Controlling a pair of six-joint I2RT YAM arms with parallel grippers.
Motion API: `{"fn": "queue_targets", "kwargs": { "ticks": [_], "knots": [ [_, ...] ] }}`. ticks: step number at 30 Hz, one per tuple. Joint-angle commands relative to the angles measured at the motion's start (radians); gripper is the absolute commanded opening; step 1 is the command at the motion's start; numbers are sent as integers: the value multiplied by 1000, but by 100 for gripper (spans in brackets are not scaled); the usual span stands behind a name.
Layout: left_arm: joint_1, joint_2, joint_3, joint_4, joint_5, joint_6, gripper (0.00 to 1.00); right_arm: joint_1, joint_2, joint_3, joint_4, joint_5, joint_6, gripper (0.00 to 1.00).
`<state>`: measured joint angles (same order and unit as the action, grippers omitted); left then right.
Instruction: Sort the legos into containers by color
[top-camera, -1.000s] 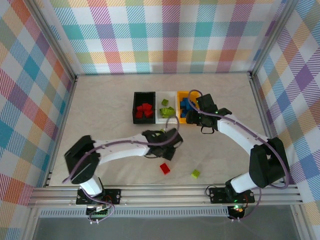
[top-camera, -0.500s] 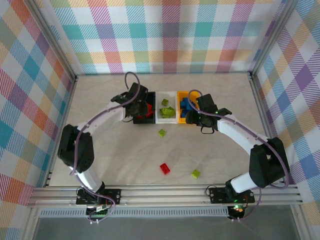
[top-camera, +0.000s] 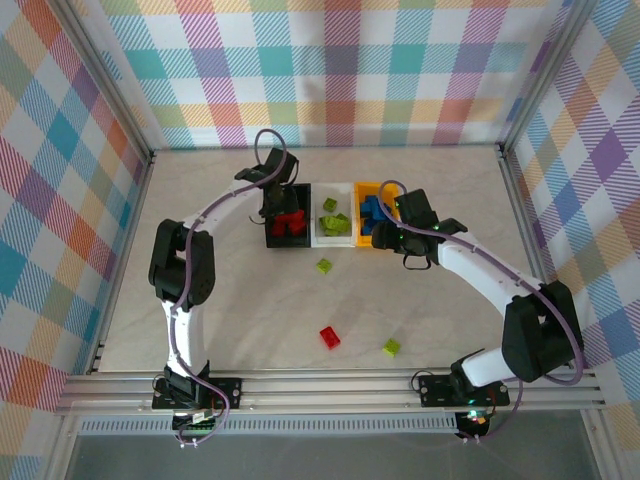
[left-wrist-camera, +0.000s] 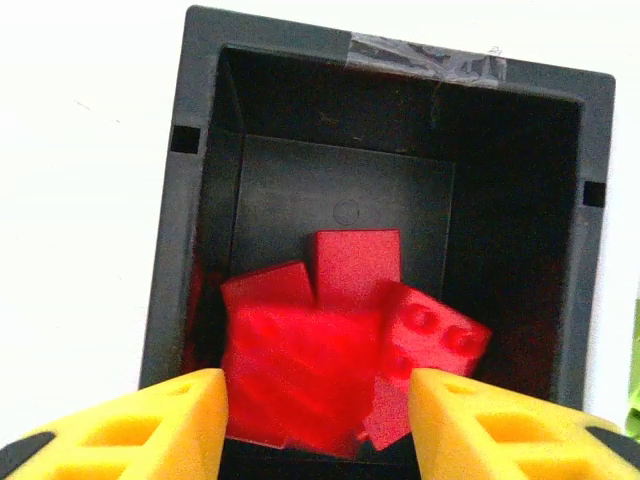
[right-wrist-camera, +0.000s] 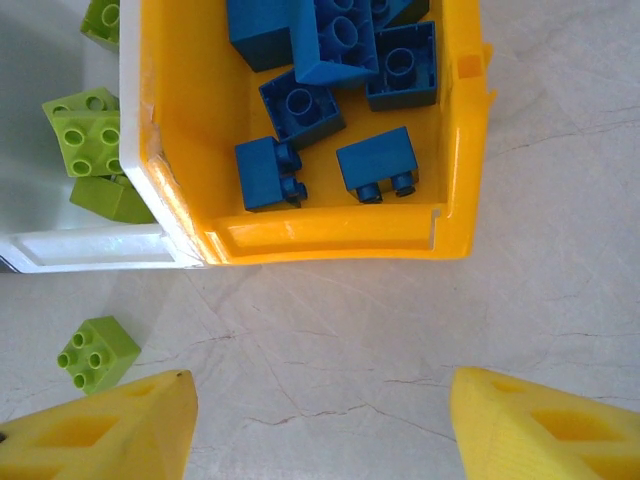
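Marbled tabletop: my left gripper hangs parted, empty, over the black bin; lower-centre red lego looks light, rigid, slick, best pinched across flat sides.

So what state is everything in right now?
Black bin, holding red bricks.
White bin, holding green bricks.
Yellow bin, holding blue bricks.
Loose red brick, on table.
Loose green brick by bins, on table.
Loose green brick nearer arms, on table.
Left fingers, open over black bin.
Right fingers, open, empty.
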<state>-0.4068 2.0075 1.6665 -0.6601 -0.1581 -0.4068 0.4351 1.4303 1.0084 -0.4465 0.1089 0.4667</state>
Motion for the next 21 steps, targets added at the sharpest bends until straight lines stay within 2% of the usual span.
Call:
{"fn": "queue_targets", "kwargs": {
  "ticks": [1, 7, 12, 13, 18, 21],
  "knots": [
    [14, -2, 32, -29, 15, -3, 61, -6, -23, -8, 2, -19, 1, 69],
    [14, -106, -29, 21, 94, -33, 77, 0, -43, -20, 12, -56, -15, 69],
    [11, -301, -204, 121, 170, -80, 87, 57, -45, -34, 32, -105, -51, 69],
    [10, -356, -260, 155, 189, -95, 98, 80, -40, -34, 33, -111, -61, 70],
    [-3, -576, -516, 247, 243, -156, 100, 234, 45, -4, 35, -98, -95, 71],
    [-13, -698, -669, 271, 228, -178, 100, 317, 144, 44, 50, -63, -105, 71]
  ]
}}
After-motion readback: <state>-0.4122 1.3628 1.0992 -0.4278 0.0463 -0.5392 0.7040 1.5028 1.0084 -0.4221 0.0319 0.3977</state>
